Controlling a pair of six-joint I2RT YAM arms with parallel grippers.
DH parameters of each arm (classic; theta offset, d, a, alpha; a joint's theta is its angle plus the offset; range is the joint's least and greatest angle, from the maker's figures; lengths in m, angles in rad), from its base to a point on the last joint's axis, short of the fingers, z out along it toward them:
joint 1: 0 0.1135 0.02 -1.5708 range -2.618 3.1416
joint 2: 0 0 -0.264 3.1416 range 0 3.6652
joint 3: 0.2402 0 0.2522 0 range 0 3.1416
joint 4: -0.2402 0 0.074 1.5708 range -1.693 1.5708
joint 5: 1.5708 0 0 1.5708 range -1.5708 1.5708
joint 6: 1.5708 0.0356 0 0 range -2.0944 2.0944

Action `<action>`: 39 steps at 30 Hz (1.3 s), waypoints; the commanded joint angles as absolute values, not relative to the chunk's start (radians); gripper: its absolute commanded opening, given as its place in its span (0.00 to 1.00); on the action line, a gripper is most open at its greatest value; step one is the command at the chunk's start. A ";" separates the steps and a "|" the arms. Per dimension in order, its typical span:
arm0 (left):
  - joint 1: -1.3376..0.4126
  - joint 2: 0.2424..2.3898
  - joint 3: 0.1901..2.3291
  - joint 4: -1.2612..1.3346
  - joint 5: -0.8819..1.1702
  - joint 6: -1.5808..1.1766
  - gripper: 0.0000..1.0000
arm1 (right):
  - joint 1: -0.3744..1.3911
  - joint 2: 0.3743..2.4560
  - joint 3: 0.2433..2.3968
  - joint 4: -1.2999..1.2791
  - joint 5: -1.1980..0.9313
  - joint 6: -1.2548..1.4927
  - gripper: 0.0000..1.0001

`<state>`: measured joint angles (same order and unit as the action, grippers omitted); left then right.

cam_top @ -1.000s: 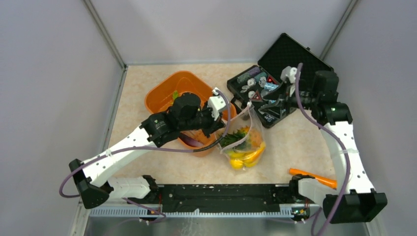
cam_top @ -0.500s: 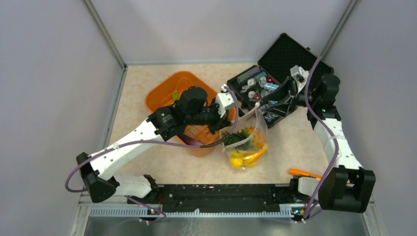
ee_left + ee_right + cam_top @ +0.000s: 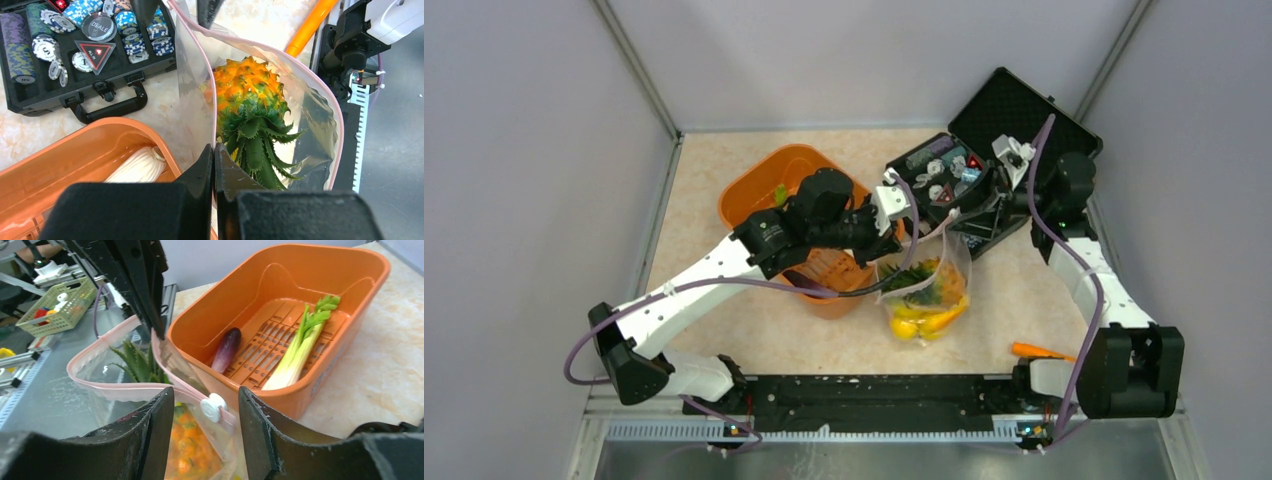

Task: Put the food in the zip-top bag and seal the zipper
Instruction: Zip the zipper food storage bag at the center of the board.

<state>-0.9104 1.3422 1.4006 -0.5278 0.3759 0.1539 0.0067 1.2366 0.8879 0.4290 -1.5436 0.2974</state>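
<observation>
Left gripper (image 3: 214,150) pulled zip-top bag (image 3: 312,117) rightward; right wrist and top external show eggplant (image 3: 226,348).

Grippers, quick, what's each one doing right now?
Left gripper: shut on the bag.
Right gripper: open, zipper slider between its fingers.

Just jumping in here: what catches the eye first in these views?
The clear zip-top bag at centre stands out, its mouth pinched by the left gripper, with the pineapple inside. Beside it the orange tub holds the eggplant and leafy stalk, while the open right gripper straddles the bag's white slider.
</observation>
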 commanded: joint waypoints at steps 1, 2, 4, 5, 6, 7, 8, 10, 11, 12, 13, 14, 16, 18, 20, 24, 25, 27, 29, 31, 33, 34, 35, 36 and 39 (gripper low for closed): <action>-0.885 1.324 1.446 -0.483 0.373 0.177 0.00 | 0.031 1.204 0.872 0.503 -1.657 0.345 0.48; -0.876 1.318 1.442 -0.480 0.378 0.178 0.00 | 0.031 1.198 0.869 0.506 -1.657 0.352 0.48; -0.860 1.304 1.434 -0.467 0.393 0.176 0.00 | 0.032 1.182 0.861 0.505 -1.657 0.360 0.47; -0.855 1.302 1.432 -0.464 0.401 0.175 0.00 | 0.032 1.173 0.857 0.506 -1.657 0.362 0.47; -0.851 1.301 1.432 -0.462 0.408 0.174 0.00 | 0.031 1.163 0.852 0.508 -1.657 0.362 0.47; -0.850 1.303 1.434 -0.464 0.410 0.175 0.00 | 0.031 1.159 0.845 0.509 -1.657 0.362 0.47; -0.847 1.303 1.434 -0.466 0.416 0.175 0.00 | 0.032 1.157 0.842 0.508 -1.657 0.364 0.48; -0.842 1.297 1.424 -0.455 0.430 0.171 0.00 | 0.032 1.163 0.834 0.510 -1.657 0.364 0.48; -0.841 1.294 1.420 -0.452 0.436 0.168 0.00 | 0.032 1.168 0.832 0.515 -1.656 0.363 0.49; -0.841 1.292 1.416 -0.451 0.440 0.167 0.00 | 0.032 1.173 0.834 0.514 -1.655 0.364 0.49; -0.841 1.290 1.413 -0.452 0.440 0.165 0.00 | 0.031 1.178 0.836 0.514 -1.656 0.368 0.49; -0.841 1.287 1.409 -0.452 0.438 0.163 0.00 | 0.031 1.182 0.839 0.514 -1.657 0.372 0.48; -0.840 1.279 1.401 -0.449 0.433 0.163 0.00 | 0.031 1.188 0.844 0.520 -1.655 0.376 0.43; -0.840 1.270 1.396 -0.446 0.424 0.162 0.00 | 0.031 1.192 0.845 0.525 -1.655 0.389 0.38; -0.839 1.265 1.394 -0.446 0.413 0.165 0.00 | 0.031 1.194 0.844 0.555 -1.655 0.424 0.34; -0.838 1.270 1.397 -0.452 0.408 0.168 0.00 | 0.031 1.184 0.836 0.555 -1.655 0.433 0.26; -0.838 1.273 1.397 -0.453 0.409 0.167 0.00 | 0.031 1.182 0.837 0.555 -1.655 0.435 0.23; -0.839 1.275 1.396 -0.453 0.409 0.162 0.00 | 0.031 1.181 0.842 0.555 -1.656 0.443 0.18; -0.839 1.275 1.392 -0.449 0.407 0.157 0.00 | 0.031 1.180 0.846 0.557 -1.652 0.454 0.11; -0.838 1.275 1.387 -0.442 0.406 0.153 0.00 | 0.031 1.174 0.848 0.556 -1.645 0.458 0.06; -0.838 1.276 1.384 -0.431 0.397 0.144 0.05 | 0.031 1.167 0.851 0.549 -1.628 0.460 0.02; -0.838 1.280 1.386 -0.427 0.397 0.139 0.18 | 0.031 1.165 0.855 0.541 -1.623 0.462 0.00; -0.838 1.283 1.392 -0.423 0.401 0.127 0.42 | 0.031 1.162 0.857 0.535 -1.618 0.462 0.00; -0.838 1.289 1.404 -0.417 0.414 0.113 0.52 | 0.031 1.160 0.859 0.531 -1.615 0.465 0.00; -0.839 1.318 1.450 -0.377 0.489 0.051 0.82 | 0.031 1.143 0.864 0.513 -1.593 0.465 0.00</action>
